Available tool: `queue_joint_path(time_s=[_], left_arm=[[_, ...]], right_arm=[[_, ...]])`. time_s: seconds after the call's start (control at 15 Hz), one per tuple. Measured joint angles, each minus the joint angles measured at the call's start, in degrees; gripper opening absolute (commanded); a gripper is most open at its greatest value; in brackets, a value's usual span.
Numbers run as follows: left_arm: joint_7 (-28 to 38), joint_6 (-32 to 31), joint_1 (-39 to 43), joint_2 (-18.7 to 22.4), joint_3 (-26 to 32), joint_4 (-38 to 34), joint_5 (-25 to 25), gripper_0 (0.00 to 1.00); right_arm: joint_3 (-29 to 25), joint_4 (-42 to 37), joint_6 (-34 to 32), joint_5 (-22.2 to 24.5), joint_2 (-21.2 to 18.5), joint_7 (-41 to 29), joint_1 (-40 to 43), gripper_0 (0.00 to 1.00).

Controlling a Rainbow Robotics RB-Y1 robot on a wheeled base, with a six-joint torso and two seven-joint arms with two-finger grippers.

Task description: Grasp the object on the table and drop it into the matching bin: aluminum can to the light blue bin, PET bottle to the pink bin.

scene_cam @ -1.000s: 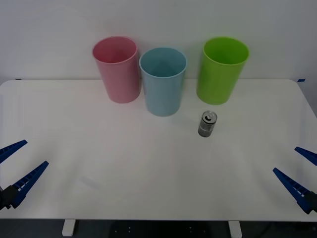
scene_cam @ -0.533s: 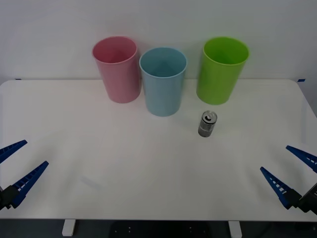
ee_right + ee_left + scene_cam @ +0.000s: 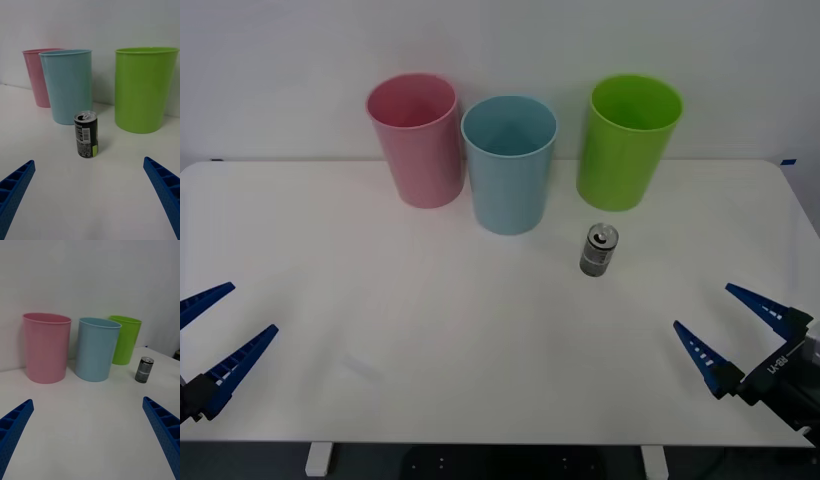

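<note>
A small dark grey aluminum can (image 3: 599, 250) (image 3: 86, 134) (image 3: 144, 369) with a silver top stands upright on the white table (image 3: 430, 340), in front of the gap between the light blue bin (image 3: 509, 163) (image 3: 67, 85) (image 3: 96, 348) and a lime green bin. The pink bin (image 3: 417, 138) (image 3: 36, 76) (image 3: 47, 347) stands left of the blue one. My right gripper (image 3: 728, 332) (image 3: 90, 202) is open at the table's front right, pointing toward the can and well short of it. My left gripper (image 3: 220, 327) (image 3: 88, 440) is open at the front left edge, holding nothing.
A lime green bin (image 3: 628, 140) (image 3: 144, 88) (image 3: 126, 339) stands at the back right, just behind the can. A white wall rises behind the three bins. The wide table surface between the grippers and the bins is bare.
My right gripper has moved left and forward from the table's right edge toward the can. The left gripper, the can and the bins have not moved.
</note>
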Motion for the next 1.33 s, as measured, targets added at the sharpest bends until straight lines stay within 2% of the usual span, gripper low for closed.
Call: queue_joint_path(time_s=[0.47, 0.87, 1.33], left_arm=[[0.0, 0.0, 0.0, 0.0, 0.0, 0.0, 0.0, 1.0], [0.0, 0.0, 0.0, 0.0, 0.0, 0.0, 0.0, 1.0], [0.0, 0.0, 0.0, 0.0, 0.0, 0.0, 0.0, 1.0]], right_arm=[[4.15, 12.69, 0.76, 0.75, 0.08, 2.51, -10.97, 1.0], [7.91, 20.55, 3.35, -0.23, 0.17, 5.71, -17.55, 1.0], [15.4, 21.5, 12.84, -5.87, 0.32, 9.25, -20.15, 1.0]])
